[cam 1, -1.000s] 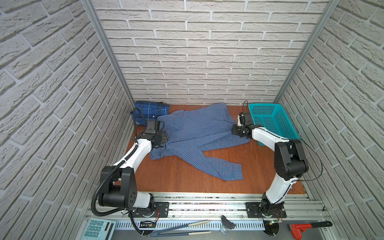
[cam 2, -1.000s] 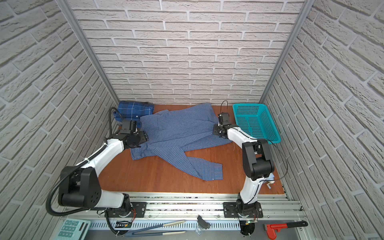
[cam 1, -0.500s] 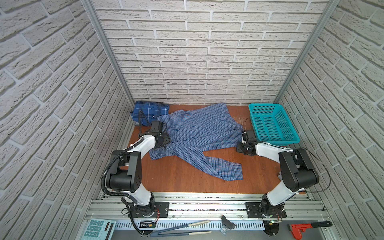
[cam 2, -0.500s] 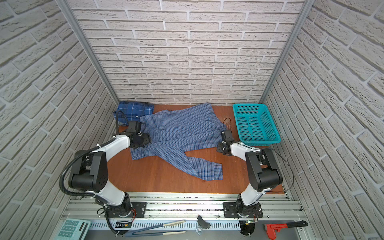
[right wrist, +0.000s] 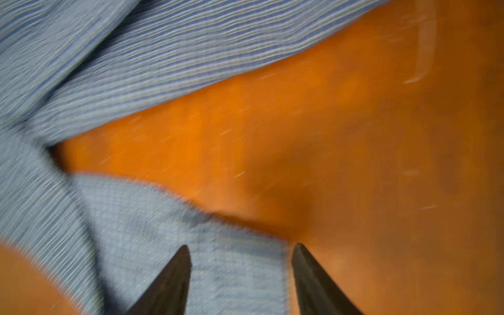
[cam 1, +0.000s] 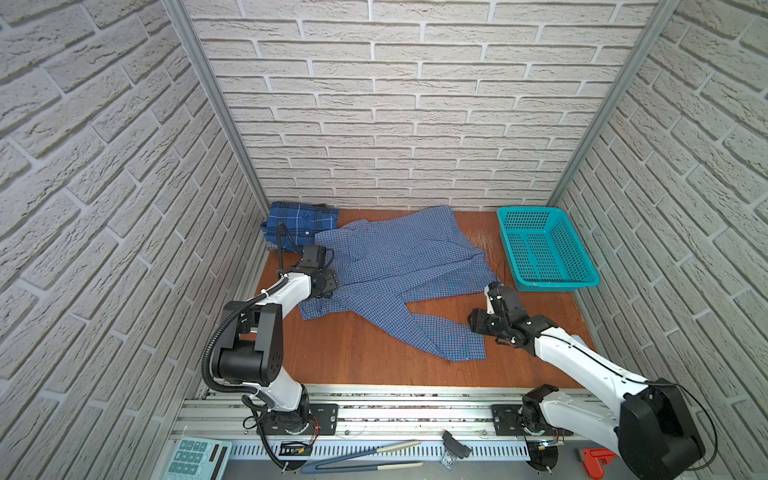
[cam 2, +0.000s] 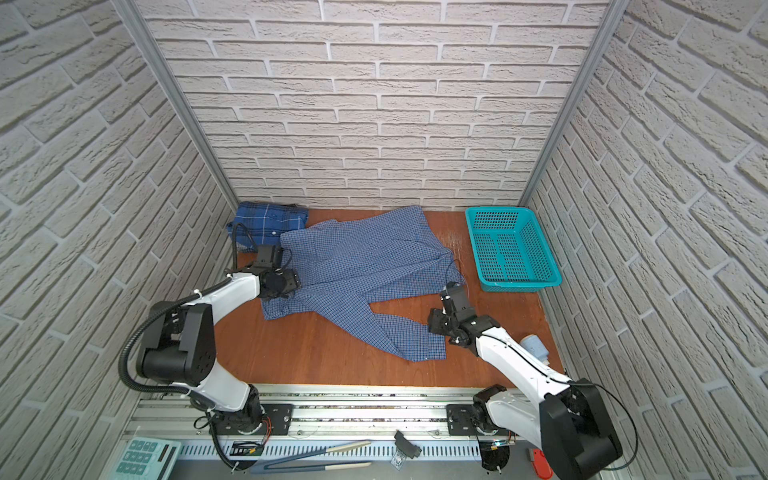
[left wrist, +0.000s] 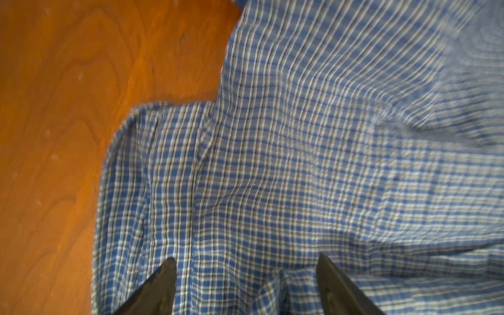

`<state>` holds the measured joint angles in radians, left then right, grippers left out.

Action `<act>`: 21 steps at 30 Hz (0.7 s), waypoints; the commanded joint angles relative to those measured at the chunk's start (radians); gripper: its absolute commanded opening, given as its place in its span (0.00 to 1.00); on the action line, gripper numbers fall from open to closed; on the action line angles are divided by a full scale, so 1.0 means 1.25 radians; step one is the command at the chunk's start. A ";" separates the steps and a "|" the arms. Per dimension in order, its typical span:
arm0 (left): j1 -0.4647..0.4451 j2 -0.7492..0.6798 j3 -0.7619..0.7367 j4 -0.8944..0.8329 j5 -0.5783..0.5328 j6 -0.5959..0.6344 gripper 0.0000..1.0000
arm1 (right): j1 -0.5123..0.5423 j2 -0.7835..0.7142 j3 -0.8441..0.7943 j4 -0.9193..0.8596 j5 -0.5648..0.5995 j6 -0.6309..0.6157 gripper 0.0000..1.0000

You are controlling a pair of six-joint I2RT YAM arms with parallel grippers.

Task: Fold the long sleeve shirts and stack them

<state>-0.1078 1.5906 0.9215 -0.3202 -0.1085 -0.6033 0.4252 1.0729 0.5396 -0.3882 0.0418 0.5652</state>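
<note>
Across the middle of the worktop [cam 1: 365, 370] the light checked shirt [cam 1: 399, 266] lies spread open, its body reaching to the back edge and one sleeve [cam 1: 440, 332] running out toward the front. Both top views show it this way. The darker plaid shirt [cam 1: 299, 222] sits folded in the back left corner, with the light shirt's collar end just beside it. A teal basket [cam 1: 557, 286] stands in the back right corner, apart from both shirts.

The left gripper [cam 1: 330, 286] is low over the left side of the light shirt. In the left wrist view its fingers [left wrist: 161, 286] stand wide apart with rumpled checked cloth under and between them, and nothing is pinched.

The right gripper [cam 1: 473, 324] is near the front right, at the end of the outstretched sleeve. The right wrist view is blurred, but its fingers [right wrist: 313, 286] are parted. The sleeve's end lies below the gap, and bare wood is on the other side of it. It grips nothing.
</note>
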 commanded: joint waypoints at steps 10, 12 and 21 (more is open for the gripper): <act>0.019 -0.076 -0.031 0.035 0.037 0.000 0.82 | 0.416 0.181 0.073 0.005 0.051 0.076 0.72; 0.025 -0.078 -0.034 0.038 0.045 0.004 0.82 | 0.440 0.253 0.110 -0.019 0.082 0.054 0.68; 0.064 -0.092 0.000 0.025 0.077 0.027 0.82 | 0.450 0.363 0.417 -0.331 0.242 0.005 0.06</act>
<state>-0.0467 1.5097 0.8955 -0.3050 -0.0303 -0.5934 0.9951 1.5379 0.9230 -0.6487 0.2207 0.6125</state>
